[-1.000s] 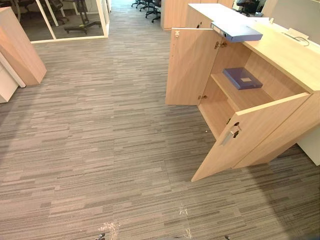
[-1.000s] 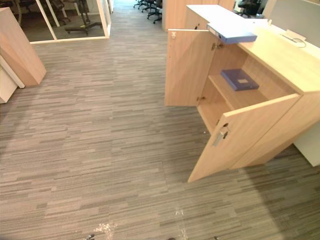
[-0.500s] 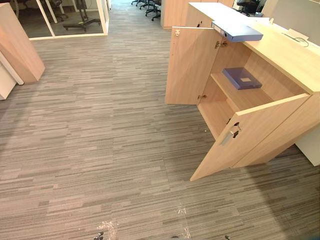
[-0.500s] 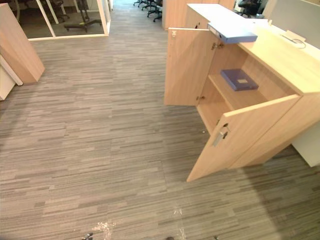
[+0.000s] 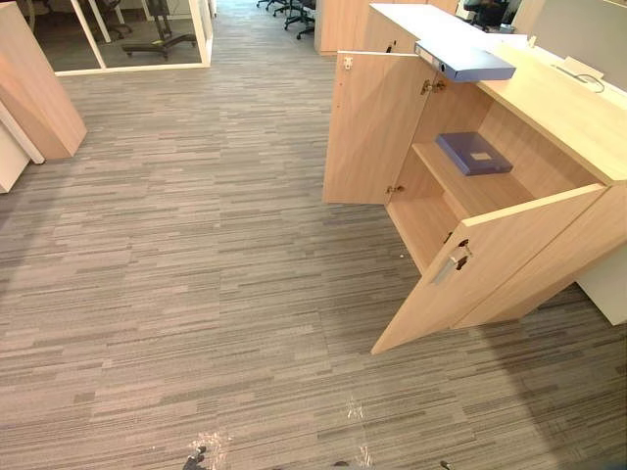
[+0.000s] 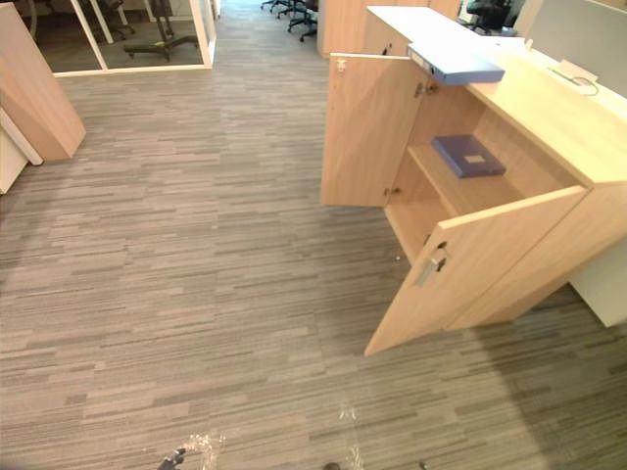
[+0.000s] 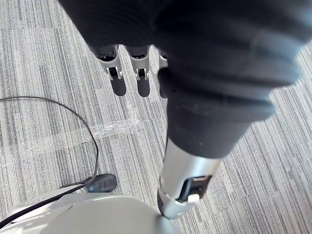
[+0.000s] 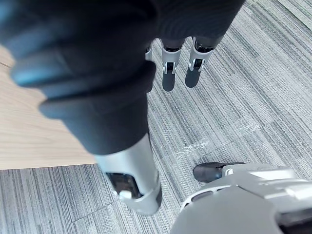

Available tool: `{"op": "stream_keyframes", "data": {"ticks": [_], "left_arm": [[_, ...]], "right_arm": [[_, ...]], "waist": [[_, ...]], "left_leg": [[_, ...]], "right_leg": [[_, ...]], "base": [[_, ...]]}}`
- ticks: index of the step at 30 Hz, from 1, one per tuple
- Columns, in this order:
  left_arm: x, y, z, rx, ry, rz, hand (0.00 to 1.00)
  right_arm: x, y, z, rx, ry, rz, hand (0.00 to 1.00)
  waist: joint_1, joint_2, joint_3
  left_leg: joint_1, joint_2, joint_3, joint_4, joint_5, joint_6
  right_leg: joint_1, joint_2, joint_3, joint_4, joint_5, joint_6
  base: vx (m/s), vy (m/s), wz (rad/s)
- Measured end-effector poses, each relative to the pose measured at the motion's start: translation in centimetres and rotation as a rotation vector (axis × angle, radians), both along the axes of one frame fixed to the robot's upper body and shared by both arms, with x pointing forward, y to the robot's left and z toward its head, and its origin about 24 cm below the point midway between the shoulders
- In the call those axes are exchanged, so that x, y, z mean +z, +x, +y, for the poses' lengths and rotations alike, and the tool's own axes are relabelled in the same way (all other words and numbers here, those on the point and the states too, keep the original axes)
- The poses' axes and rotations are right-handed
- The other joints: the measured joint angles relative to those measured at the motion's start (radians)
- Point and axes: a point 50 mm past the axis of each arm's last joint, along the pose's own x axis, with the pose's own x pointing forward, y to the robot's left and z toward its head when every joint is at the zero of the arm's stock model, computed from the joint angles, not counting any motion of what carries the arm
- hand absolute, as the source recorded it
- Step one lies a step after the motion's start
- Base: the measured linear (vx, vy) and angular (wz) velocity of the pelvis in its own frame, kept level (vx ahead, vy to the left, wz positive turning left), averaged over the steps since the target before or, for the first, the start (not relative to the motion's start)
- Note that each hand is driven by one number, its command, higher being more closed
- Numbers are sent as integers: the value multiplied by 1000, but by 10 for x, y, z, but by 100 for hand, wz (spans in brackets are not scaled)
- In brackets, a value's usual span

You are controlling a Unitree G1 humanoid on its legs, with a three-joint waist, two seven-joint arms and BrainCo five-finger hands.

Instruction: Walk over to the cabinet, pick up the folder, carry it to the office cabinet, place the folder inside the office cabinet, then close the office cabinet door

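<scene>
A wooden office cabinet point(image 5: 573, 110) stands at the right with both doors swung open. A dark blue folder point(image 5: 474, 153) lies flat on its inner shelf. A grey-blue binder point(image 5: 463, 61) rests on the cabinet's top, jutting over the front edge. My left hand point(image 7: 118, 78) hangs over the carpet with straight fingers and holds nothing. My right hand point(image 8: 168, 74) hangs the same way, open, beside a wooden panel point(image 8: 29, 141). Both hands are well short of the cabinet.
The near door point(image 5: 490, 264), with a metal handle point(image 5: 449, 264), sticks out into the carpeted floor; the far door point(image 5: 372, 127) stands square to the cabinet. A slanted wooden panel point(image 5: 34, 88) is at far left, a glass partition point(image 5: 147, 39) behind. Tape marks point(image 5: 358, 411) lie on the carpet.
The whole picture has shifted a little, so the camera has moved slightly; the cabinet, the folder and the binder have stayed where they were.
</scene>
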Motion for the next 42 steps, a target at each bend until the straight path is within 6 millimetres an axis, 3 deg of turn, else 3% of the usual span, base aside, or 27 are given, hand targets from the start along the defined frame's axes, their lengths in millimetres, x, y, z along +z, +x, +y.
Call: {"op": "stream_keyframes", "data": {"ticks": [10, 13, 14, 15, 16, 17, 18, 20, 23, 24, 27, 29, 30, 31, 33, 35, 36, 37, 39, 41, 42], "left_arm": [[2, 5, 3, -12, 21, -18, 0], [8, 19, 12, 61, 42, -85, 0], [10, 22, 14, 123, 39, -115, 0], [11, 22, 13, 154, 32, -126, 0], [10, 20, 11, 228, 14, -144, 0], [10, 19, 11, 259, 10, -148, 0], [10, 18, 11, 296, 4, -154, 0], [9, 15, 10, 322, -10, -149, 0], [6, 9, 3, 325, -33, -122, 0], [4, 6, 2, 324, -43, -103, 0], [4, 9, 5, 271, -52, -97, 0], [4, 11, 2, 212, -58, -89, 0], [3, 11, -2, 161, -62, -80, 0], [2, 12, -9, 112, -78, -71, 0], [1, 12, -18, 64, -103, -65, 0], [5, 29, -20, 21, -116, -112, 0], [6, 35, -23, 7, -125, -123, 0], [7, 41, -27, -21, -134, -135, 0], [9, 48, -32, -44, -149, -157, 0], [10, 56, -35, -39, -164, -174, 0], [10, 56, -36, -31, -168, -176, 0]], "right_arm": [[0, 3, 2, 1, 4, -6, 0], [1, 14, 9, 3, 20, -34, 0], [2, 19, 8, 1, 15, -50, 0], [3, 19, 7, -2, 8, -56, 0], [4, 21, 3, -7, -3, -68, 0], [4, 21, 2, -10, -6, -68, 0], [4, 20, 1, -22, -5, -69, 0], [5, 21, 1, -36, 0, -72, 0], [5, 18, -6, -39, -16, -64, 0], [5, 16, -8, -41, -18, -53, 0], [3, 17, -6, -48, -4, -44, 0], [3, 20, -7, -40, -1, -44, 0], [4, 23, -8, -23, 0, -49, 0], [6, 28, -13, -14, -10, -64, 0], [11, 35, -22, -17, -30, -94, 0], [16, 46, -27, -8, -51, -135, 0], [18, 52, -27, -6, -52, -155, 0], [19, 59, -24, -7, -46, -178, 0], [19, 67, -10, 9, -11, -203, 0], [20, 77, 4, 10, 22, -244, 0], [20, 78, 6, 7, 28, -246, 0]], "waist": [[0, -12, 8], [3, -36, 60], [4, -33, 81], [5, -27, 88], [10, -12, 90], [10, -8, 89], [12, -7, 88], [15, -9, 90], [14, 22, 82], [15, 35, 76], [15, 13, 66], [23, 21, 43], [28, 33, 30], [32, 61, 13], [13, 87, -5], [-20, 85, -4], [-30, 80, 2], [-33, 86, 14], [-30, 83, 39], [-31, 68, 75], [-30, 64, 78]], "left_leg": [[-40, -1, -23, 24, 2, -14], [-193, 8, 37, 349, -100, -52], [-281, 39, 104, 566, -117, -65], [-318, 59, 131, 652, -122, -61], [-373, 114, 194, 782, -168, 1], [-393, 137, 215, 814, -190, 7], [-419, 160, 229, 796, -207, 7], [-419, 148, 212, 580, -191, -22], [-375, 143, 141, 224, -91, -87], [-361, 129, 159, 190, 15, -104], [-345, 60, 210, 213, 22, -64], [-312, 19, 239, 204, -1, -16], [-277, -7, 255, 184, -14, 6], [-242, -33, 252, 151, -23, 24], [-189, -67, 251, 121, -18, 42], [-102, -124, 248, 104, -43, 99], [-78, -128, 239, 104, -45, 103], [-50, -122, 224, 104, -45, 102], [-11, -93, 206, 104, -53, 89], [29, -63, 187, 103, -70, 84], [35, -58, 183, 101, -83, 87]], "right_leg": [[-9, -5, -36, 1, -1, -1], [-15, -23, -51, 33, -26, -32], [-13, -28, -54, 62, -55, -49], [-7, -28, -53, 74, -65, -52], [-4, -28, -51, 95, -82, -51], [-1, -31, -50, 100, -86, -47], [0, -47, -43, 103, -89, -42], [-5, -96, -27, 103, -98, -26], [-2, -138, 0, 80, -103, 23], [11, -160, 7, 61, -102, 52], [17, -239, -2, 96, -89, 78], [13, -285, 9, 105, -67, 117], [-7, -312, 19, 147, -61, 124], [-59, -334, 51, 253, -61, 124], [-148, -381, 53, 463, -65, 118], [-292, -498, -1, 867, -51, -24], [-325, -510, -33, 959, -68, -26], [-331, -497, -81, 1001, -93, -7], [-344, -419, -145, 982, -169, 11], [-378, -279, -167, 840, -213, 17], [-389, -247, -167, 796, -213, 17]], "base": [[-6, -7, 8], [-82, -6, 17], [-132, -10, 10], [-112, -6, 3], [-15, 5, -6], [16, 36, -7], [57, 94, -9], [124, 233, -15], [194, 325, -15], [271, 350, -25], [343, 305, -29], [315, 245, -59], [321, 293, -94], [308, 318, -92], [294, 358, -40], [336, 339, 19], [323, 193, 39], [313, 82, 33], [271, -4, 20], [195, -111, 22], [171, -150, 23]]}}
